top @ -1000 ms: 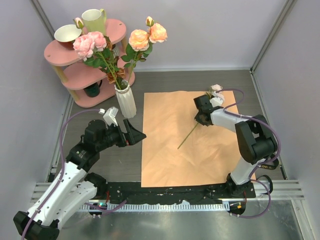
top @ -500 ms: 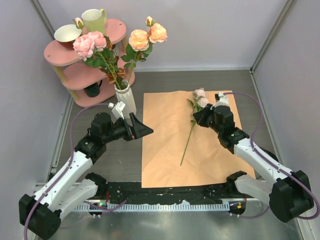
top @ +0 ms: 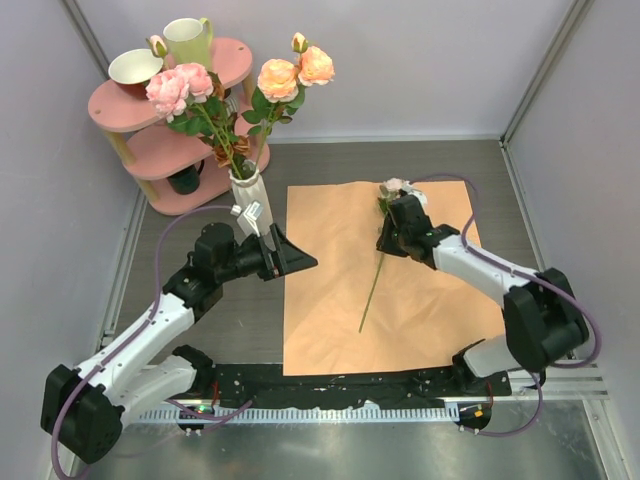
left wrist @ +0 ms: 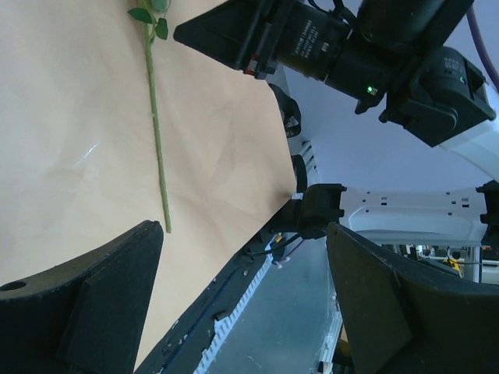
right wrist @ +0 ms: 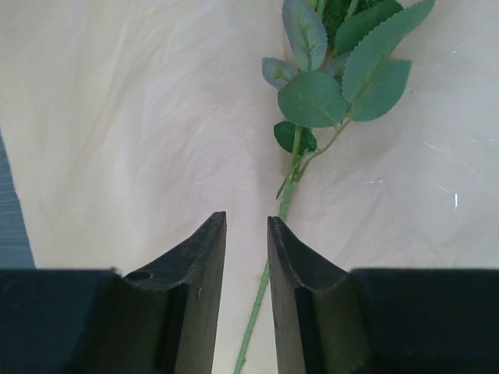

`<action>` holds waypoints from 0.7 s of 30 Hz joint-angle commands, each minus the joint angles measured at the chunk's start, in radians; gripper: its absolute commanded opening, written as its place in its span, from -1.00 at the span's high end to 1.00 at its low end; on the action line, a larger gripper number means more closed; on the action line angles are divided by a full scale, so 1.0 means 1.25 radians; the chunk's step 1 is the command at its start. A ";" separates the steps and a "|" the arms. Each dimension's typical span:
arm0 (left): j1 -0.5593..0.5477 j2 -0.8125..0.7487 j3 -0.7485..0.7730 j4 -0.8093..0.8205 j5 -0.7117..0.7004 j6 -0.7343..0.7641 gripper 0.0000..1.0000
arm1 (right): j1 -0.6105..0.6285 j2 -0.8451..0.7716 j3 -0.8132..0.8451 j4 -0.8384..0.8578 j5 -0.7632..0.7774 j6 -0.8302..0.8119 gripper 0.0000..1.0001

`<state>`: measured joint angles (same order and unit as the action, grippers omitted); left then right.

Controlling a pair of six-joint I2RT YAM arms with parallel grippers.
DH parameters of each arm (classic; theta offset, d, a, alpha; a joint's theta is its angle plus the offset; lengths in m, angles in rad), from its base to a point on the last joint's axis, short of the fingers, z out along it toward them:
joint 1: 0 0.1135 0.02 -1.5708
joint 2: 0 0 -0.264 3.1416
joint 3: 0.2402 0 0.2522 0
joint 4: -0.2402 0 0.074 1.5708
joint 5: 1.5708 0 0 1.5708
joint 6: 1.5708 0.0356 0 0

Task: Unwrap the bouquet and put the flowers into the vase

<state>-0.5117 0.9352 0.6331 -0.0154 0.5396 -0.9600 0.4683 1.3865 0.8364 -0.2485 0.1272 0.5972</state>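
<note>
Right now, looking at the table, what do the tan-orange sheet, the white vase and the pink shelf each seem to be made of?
Sheet: paper with a matte finish; fine creases show across it.
Vase: probably glazed ceramic, white with moulded ribs; plastic is possible.
Shelf: smooth pink boards on pale posts, likely painted wood, but that is not certain.

I work on a dark grey surface [top: 330, 165] boxed in by plain, pale lavender walls [top: 400, 60] under soft, even light. A pink three-tier shelf [top: 230, 60] fills the far left corner, its top tier carrying a yellow-green mug [top: 188, 42] and a cream bowl [top: 135, 67].
</note>
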 commanded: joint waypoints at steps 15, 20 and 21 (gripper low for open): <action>-0.007 -0.117 -0.039 -0.054 -0.034 0.010 -0.82 | 0.077 0.248 0.186 -0.190 0.233 0.208 0.39; -0.007 -0.103 -0.034 -0.050 -0.028 0.011 -0.82 | 0.088 0.259 0.172 -0.185 0.230 0.220 0.38; -0.007 -0.101 -0.032 -0.050 -0.028 0.012 -0.83 | 0.088 0.264 0.169 -0.178 0.225 0.224 0.39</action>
<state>-0.5171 0.8009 0.5877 -0.0837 0.4984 -0.9615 0.5690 1.7164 1.0454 -0.4816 0.3687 0.8314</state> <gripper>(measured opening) 0.913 0.310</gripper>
